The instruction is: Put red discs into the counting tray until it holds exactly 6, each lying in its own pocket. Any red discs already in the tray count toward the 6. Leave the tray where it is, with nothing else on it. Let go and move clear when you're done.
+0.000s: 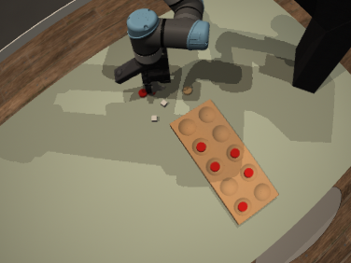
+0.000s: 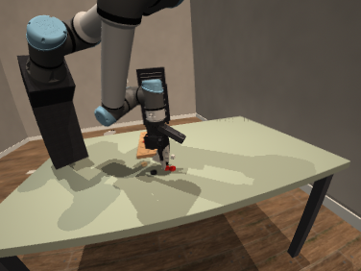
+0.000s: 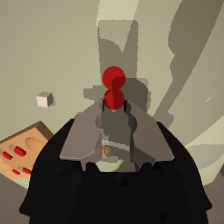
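The wooden counting tray (image 1: 203, 130) (image 2: 143, 153) (image 3: 36, 131) lies on the right of the table, with several red discs in its pockets, such as one red disc (image 1: 201, 146) near the middle. My gripper (image 1: 150, 89) (image 2: 166, 164) (image 3: 113, 100) is down at the table top, left of the tray's far end. It is shut on a red disc (image 3: 114, 99) that is still at table level. A second loose red disc (image 1: 142, 92) (image 3: 114, 77) lies on the table touching or just beyond the held one.
Two small white cubes (image 1: 164, 103) (image 1: 154, 118) lie between my gripper and the tray; one cube shows in the wrist view (image 3: 44, 99). A tan disc (image 1: 188, 90) lies to the right of my gripper. The black robot pedestal (image 1: 322, 42) (image 2: 53, 120) stands at the table's back.
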Motion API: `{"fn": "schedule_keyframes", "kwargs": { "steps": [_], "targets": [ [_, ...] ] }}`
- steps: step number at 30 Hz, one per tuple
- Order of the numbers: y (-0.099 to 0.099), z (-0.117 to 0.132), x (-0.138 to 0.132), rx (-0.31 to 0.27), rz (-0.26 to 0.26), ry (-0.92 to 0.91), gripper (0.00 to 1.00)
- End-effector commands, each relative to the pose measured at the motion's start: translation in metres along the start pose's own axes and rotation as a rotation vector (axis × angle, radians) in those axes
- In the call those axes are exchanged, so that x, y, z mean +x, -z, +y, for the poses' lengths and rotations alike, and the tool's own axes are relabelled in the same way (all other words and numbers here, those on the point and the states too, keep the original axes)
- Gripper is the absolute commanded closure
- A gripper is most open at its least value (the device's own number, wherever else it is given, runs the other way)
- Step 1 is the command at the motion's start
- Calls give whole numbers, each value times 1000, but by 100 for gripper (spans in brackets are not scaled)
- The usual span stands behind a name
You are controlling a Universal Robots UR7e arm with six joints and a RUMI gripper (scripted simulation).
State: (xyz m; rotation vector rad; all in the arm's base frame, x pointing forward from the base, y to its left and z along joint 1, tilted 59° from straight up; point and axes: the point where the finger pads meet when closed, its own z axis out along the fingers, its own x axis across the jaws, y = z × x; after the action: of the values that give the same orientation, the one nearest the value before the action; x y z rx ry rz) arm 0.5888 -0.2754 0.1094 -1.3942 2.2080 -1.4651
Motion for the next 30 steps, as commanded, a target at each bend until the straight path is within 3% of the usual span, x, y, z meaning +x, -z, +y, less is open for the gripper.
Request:
{"fn": "schedule_keyframes", "kwargs": {
  "steps": [1, 19, 26, 30],
  "targets": [
    [0, 0, 0, 1, 0, 0, 100],
    [2, -1, 0, 1, 0, 0, 100],
    [15, -1, 0, 1, 0, 0, 100],
    [35, -1, 0, 1, 0, 0, 100]
  ]
}}
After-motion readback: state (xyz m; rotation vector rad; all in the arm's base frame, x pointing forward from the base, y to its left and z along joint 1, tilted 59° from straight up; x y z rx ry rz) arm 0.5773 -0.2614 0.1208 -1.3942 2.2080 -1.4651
